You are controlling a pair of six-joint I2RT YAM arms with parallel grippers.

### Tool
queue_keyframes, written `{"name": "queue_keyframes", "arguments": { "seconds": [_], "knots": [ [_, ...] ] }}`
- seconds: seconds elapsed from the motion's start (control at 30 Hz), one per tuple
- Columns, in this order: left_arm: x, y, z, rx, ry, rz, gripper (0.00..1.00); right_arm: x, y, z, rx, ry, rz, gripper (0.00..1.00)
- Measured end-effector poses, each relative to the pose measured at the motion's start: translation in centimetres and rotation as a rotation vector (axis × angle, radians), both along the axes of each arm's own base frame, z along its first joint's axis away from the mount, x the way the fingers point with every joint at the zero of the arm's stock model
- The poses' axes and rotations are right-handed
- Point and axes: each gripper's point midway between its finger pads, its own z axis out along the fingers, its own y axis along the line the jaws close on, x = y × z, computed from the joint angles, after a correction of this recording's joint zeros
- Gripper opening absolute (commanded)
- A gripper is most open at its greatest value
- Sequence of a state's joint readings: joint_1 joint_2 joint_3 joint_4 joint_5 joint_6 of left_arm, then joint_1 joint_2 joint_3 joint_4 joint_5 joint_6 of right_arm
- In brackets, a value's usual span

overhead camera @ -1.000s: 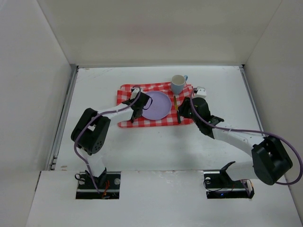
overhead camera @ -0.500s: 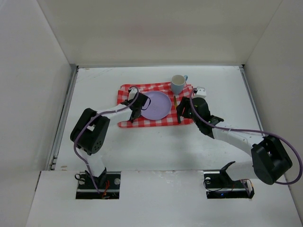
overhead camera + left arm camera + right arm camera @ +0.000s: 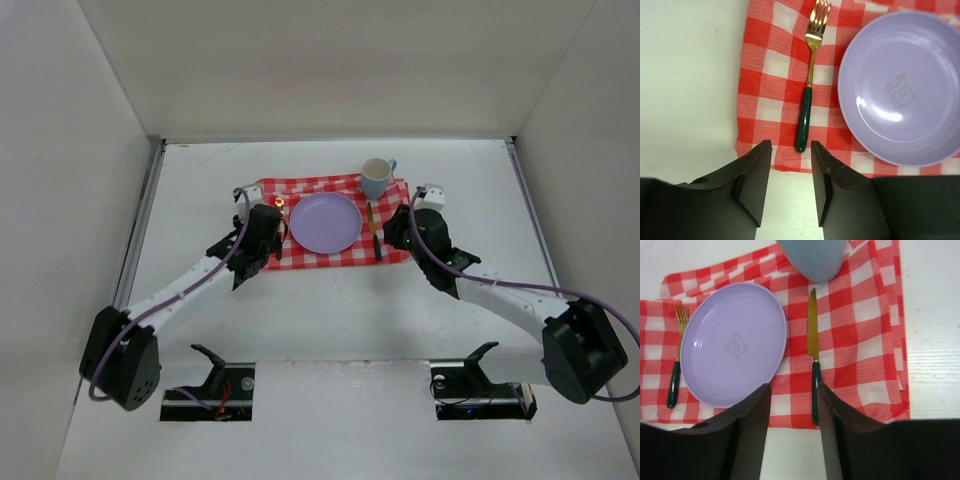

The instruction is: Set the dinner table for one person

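On the white dinner table (image 3: 330,310) lies a red-and-white checked cloth (image 3: 312,254). A lilac plate (image 3: 325,222) sits at its middle. A gold fork with a green handle (image 3: 809,90) lies left of the plate. A matching knife (image 3: 373,230) lies right of it, and a light blue mug (image 3: 376,178) stands behind the knife. My left gripper (image 3: 265,235) is open and empty, its fingertips (image 3: 762,150) just short of the fork's handle end at the cloth's near edge. My right gripper (image 3: 392,238) is open and empty, its right finger (image 3: 827,400) beside the knife handle (image 3: 815,390).
Tall white panels (image 3: 70,150) wall the table on the left, back and right. A metal rail (image 3: 135,250) runs along the left edge. A small white part of my right arm shows just right of the cloth.
My left arm has stretched out; its gripper has moved left and nearer, away from the plate. The fork now lies uncovered on the cloth. My right gripper has shifted slightly right.
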State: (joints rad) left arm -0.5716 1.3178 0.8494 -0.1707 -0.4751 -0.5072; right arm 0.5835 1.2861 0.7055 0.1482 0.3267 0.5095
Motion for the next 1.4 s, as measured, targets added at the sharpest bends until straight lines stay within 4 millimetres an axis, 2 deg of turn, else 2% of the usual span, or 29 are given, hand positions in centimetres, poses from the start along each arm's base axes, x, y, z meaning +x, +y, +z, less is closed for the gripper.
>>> {"name": "queue_keyframes", "arguments": {
  "seconds": [0.1, 0.2, 0.27, 0.37, 0.47, 0.67, 0.87, 1.0, 1.13, 1.4],
  "knots": [
    [-1.6, 1.6, 1.2, -0.067, -0.066, 0.047, 0.36, -0.3, -1.3, 1.1, 0.028, -0.041, -0.048, 0.25],
    [-3.0, 4.1, 0.4, -0.105, -0.081, 0.126, 0.38, -0.4, -3.6, 2.2, 0.069, -0.079, -0.124, 0.21],
    [-3.8, 5.6, -0.8, -0.119, -0.072, 0.179, 0.41, -0.3, -5.5, 2.8, 0.111, -0.106, -0.184, 0.24],
    [-5.2, 7.7, -2.6, -0.135, -0.062, 0.253, 0.44, -0.2, -8.0, 3.1, 0.168, -0.123, -0.268, 0.39],
    [-6.1, 9.2, -3.5, -0.162, -0.066, 0.316, 0.46, 0.2, -9.4, 2.5, 0.204, -0.116, -0.321, 0.48],
    [-6.6, 10.6, -3.7, -0.218, -0.104, 0.389, 0.46, 0.2, -9.9, 1.0, 0.241, -0.084, -0.360, 0.48],
    [-8.1, 12.1, -5.7, -0.237, -0.124, 0.436, 0.47, 0.3, -10.0, 1.0, 0.259, -0.086, -0.378, 0.48],
    [-8.2, 12.8, -5.8, -0.249, -0.147, 0.460, 0.47, 0.6, -10.0, -0.2, 0.241, -0.059, -0.389, 0.49],
    [-7.9, 12.9, -5.5, -0.256, -0.161, 0.464, 0.47, 0.7, -10.0, -1.5, 0.221, -0.026, -0.392, 0.52],
    [-7.6, 11.9, -6.1, -0.241, -0.122, 0.434, 0.46, 0.7, -9.9, -1.8, 0.218, -0.021, -0.391, 0.55]
  ]
}}
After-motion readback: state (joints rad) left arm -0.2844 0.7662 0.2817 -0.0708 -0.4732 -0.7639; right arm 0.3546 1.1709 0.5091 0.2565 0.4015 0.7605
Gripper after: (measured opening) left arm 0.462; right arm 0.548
